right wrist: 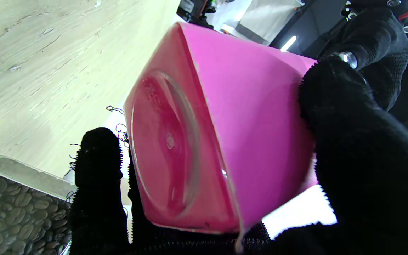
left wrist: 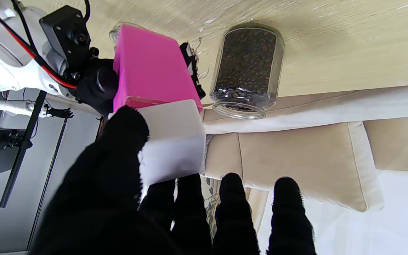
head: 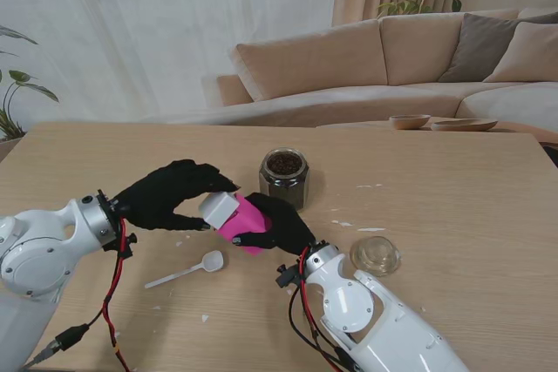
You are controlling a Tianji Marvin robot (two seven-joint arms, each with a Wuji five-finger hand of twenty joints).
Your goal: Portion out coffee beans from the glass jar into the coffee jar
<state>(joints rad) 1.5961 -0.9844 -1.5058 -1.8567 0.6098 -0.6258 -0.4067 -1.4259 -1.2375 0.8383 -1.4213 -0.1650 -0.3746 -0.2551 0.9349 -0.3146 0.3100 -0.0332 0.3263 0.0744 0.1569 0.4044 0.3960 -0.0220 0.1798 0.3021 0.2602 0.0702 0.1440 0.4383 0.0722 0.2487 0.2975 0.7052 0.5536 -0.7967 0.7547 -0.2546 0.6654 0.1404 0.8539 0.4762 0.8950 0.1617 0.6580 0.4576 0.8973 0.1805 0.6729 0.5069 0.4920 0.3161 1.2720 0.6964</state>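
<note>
The right hand [head: 277,224] clamped the pink coffee jar [head: 241,222] tilted off the desk [head: 453,206], just nearer to me than the open glass jar [head: 283,176]. The left hand [head: 170,193] was closing around its white lid [head: 219,207], so the jar's long axis ran between both hands.

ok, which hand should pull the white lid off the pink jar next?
Left. The left hand is already closing around the white lid, while the right hand holds the pink jar body tilted off the table, so it should probably just brace.
</note>
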